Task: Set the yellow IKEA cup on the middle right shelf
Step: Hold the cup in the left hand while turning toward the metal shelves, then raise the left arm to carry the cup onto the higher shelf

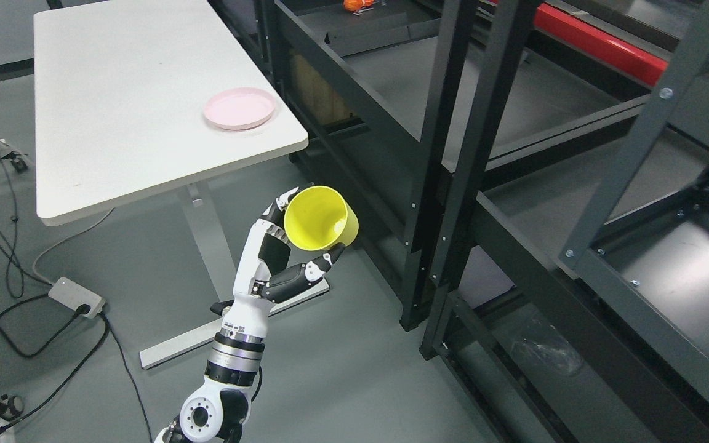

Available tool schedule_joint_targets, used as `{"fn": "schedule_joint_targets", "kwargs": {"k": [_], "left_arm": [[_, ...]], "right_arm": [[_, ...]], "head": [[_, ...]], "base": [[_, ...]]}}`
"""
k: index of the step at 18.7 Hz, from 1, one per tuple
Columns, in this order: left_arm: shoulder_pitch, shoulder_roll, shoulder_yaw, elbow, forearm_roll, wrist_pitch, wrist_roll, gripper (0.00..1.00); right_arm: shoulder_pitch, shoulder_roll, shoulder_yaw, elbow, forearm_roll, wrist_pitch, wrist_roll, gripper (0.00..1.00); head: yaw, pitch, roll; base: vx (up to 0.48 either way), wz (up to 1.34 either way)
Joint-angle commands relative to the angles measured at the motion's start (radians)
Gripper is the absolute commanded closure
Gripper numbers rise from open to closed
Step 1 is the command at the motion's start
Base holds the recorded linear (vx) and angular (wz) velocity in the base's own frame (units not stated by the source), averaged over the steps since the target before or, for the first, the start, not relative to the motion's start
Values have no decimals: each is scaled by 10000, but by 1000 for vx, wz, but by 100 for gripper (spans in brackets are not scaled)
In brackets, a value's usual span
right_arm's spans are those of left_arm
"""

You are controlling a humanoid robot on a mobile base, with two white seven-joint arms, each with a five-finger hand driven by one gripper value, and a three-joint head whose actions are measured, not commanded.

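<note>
Fingers and thumb of the left hand point(280, 249) pinch the yellow cup point(321, 218), held in the air near the table's point(114, 123) near right corner, left of the shelf rack point(453, 184). Tilted mouth-up toward the camera, the cup looks empty, carried for shelving. A pink plate point(239, 108) on the table seems bare. An orange item point(357, 5), too small to name, sits on a far shelf.

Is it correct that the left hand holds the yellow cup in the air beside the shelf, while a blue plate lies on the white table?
Not quite. The head view shows the plate on the white table is pink, not blue. The rest stands: the left hand holds the yellow cup in the air beside the shelf.
</note>
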Motion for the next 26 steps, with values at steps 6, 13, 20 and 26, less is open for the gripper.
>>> {"fn": "schedule_joint_targets", "kwargs": {"k": [6, 13, 20, 26], "left_arm": [[-209, 175, -597, -23, 0, -131, -7, 99], [-225, 175, -981, -23, 0, -192, -7, 99], [-286, 175, -1472, -23, 0, -452, -7, 99], [-975, 175, -1304, -7, 0, -775, 8, 98]], "right_arm": [[139, -175, 169, 0, -245, 2, -5, 1], [139, -175, 169, 0, -245, 2, -5, 1], [139, -175, 169, 0, -245, 2, -5, 1], [139, -175, 169, 0, -245, 2, -5, 1]], "head": [[0, 0, 0], [0, 0, 0], [0, 0, 0], [0, -3, 0]], "base": [[-52, -446], [-36, -593], [10, -628], [1, -262]]}}
